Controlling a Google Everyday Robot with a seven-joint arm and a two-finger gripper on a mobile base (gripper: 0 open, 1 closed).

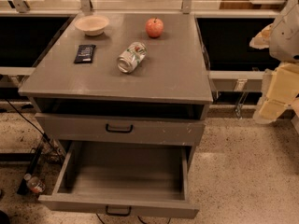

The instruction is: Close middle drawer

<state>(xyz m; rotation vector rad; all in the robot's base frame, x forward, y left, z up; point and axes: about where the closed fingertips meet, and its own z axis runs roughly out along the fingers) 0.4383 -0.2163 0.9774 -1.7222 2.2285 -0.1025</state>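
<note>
The middle drawer point(119, 205) is pulled far out at the bottom of the grey cabinet. Its empty, deep grey inside shows, and its flat front carries a small black bar handle point(117, 211) at the lower edge of the view. Above it is another grey drawer front point(70, 125) with a black handle point(119, 128), under a dark gap below the cabinet top. My gripper point(270, 107) hangs at the far right edge of the view. It is well to the right of the cabinet, above the floor, and touches nothing.
On the cabinet top point(177, 73) are a beige bowl point(92, 24), a red apple point(154, 27), a can on its side point(131, 57) and a black packet point(85, 53). A small bottle point(34, 185) and cables lie on the speckled floor at left.
</note>
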